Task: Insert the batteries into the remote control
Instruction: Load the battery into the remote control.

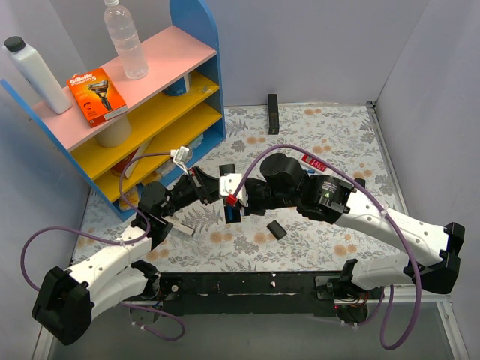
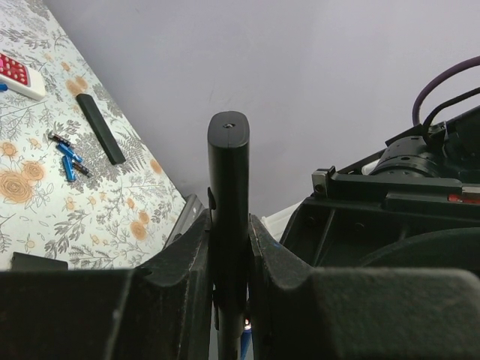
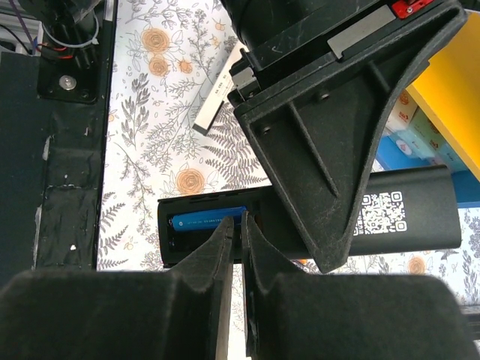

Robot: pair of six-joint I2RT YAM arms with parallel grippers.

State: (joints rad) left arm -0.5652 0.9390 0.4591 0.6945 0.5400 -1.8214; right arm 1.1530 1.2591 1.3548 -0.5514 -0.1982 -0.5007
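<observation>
My left gripper [image 1: 212, 187] is shut on the black remote control [image 1: 232, 213] and holds it above the table; in the left wrist view the remote [image 2: 228, 172] stands edge-on between the jaws. In the right wrist view the remote [image 3: 409, 210] shows its plain back, with the battery compartment open and one blue battery [image 3: 204, 219] lying inside. My right gripper [image 3: 240, 225] is shut, with nothing between its tips, which sit at the compartment right beside the battery. More blue batteries [image 2: 67, 159] lie loose on the table.
The small black battery cover [image 1: 276, 229] lies on the flowered cloth. A second black remote [image 1: 273, 113] lies at the back, a red-and-white remote [image 1: 311, 161] is behind my right arm, and a slim white remote [image 1: 182, 227] lies at the left. A coloured shelf [image 1: 161, 105] stands at the back left.
</observation>
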